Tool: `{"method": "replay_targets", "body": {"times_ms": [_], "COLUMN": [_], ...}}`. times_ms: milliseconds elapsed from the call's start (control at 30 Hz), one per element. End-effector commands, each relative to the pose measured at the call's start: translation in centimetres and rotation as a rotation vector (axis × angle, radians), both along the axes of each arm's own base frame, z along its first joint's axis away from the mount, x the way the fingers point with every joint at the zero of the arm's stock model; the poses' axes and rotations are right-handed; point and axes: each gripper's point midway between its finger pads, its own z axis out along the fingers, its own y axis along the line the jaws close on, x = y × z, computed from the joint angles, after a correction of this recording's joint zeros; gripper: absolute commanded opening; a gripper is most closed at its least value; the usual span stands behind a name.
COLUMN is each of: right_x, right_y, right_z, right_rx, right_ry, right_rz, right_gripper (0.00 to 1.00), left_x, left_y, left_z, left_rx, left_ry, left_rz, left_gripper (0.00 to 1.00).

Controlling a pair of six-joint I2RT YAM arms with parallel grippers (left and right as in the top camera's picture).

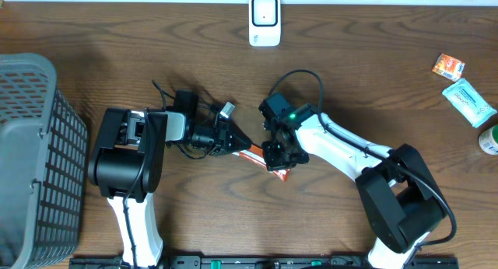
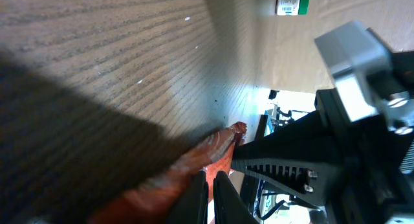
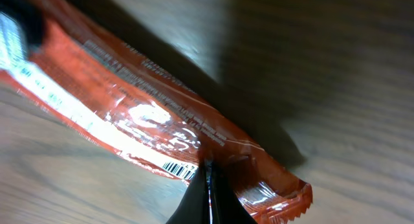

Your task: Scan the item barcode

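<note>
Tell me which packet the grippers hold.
The long orange-red plastic wrapper at the centre, pinched by the left gripper and right gripper; the small orange packet and light blue packet lie untouched far right.

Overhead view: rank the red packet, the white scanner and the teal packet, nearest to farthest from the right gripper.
1. Red packet: gripped by the right gripper at mid-table.
2. White scanner: at the table's far edge.
3. Teal packet: out by the right edge.
</note>
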Motion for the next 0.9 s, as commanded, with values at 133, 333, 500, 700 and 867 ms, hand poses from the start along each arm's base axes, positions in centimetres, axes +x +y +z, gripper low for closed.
{"method": "replay_targets", "body": {"times_ms": [133,333,500,700,867], "right_x": [-1.8,-1.0,-0.3,0.6,0.8], "right_y": [-5.0,-3.6,-2.1,-1.5,-1.4], "right_z": [-1.1,0.0,0.1,0.0,0.1], "right_rx": [-0.216,-0.133,-0.06,-0.038,-0.032], "right_ry": [0.021,-0.033,-0.058,-0.092,-0.102], "right_rz": [-0.026,0.038,0.055,0.06,0.06], "right_gripper": [0.01,0.01,0.01,0.01,0.01], "left_x": [-1.2,-1.2,-2.5,-3.7,-5.1], "left_y": [1.1,1.1,0.7,-2.0,-4.1], "left_z": [-4.4,-4.5,-2.6,3.3,5.7], "left_rx": [0.133,0.139,0.152,0.126,0.115], "left_ry": [0.053,0.078,0.144,-0.018,-0.042], "left_rz": [0.006,0.015,-0.004,-0.101,-0.146], "left_gripper": [0.08,0.07,0.07,0.07,0.07]}}
